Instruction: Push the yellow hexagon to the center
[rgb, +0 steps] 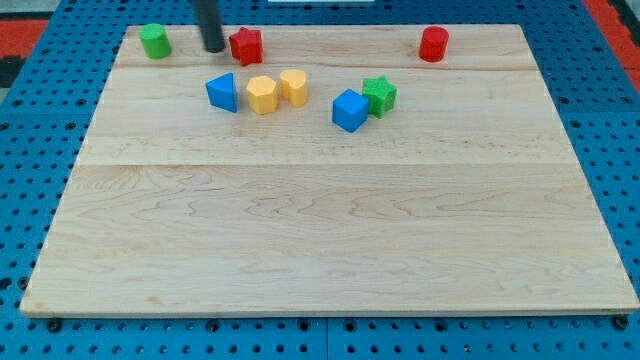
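The yellow hexagon (262, 95) lies in the upper middle-left of the wooden board (330, 250), touching a second yellow block (294, 87) of rounded shape on its right. A blue triangular block (223, 92) sits just to its left. My tip (214, 46) comes down from the view's top and rests near the board's top edge, above and left of the yellow hexagon, just left of a red star block (246, 45). The tip touches no block that I can tell.
A green cylinder-like block (154, 41) stands at the top left corner. A red cylinder-like block (433, 44) stands at the top right. A blue cube (350, 110) and a green star (379, 95) touch each other right of the yellow blocks. Blue pegboard surrounds the board.
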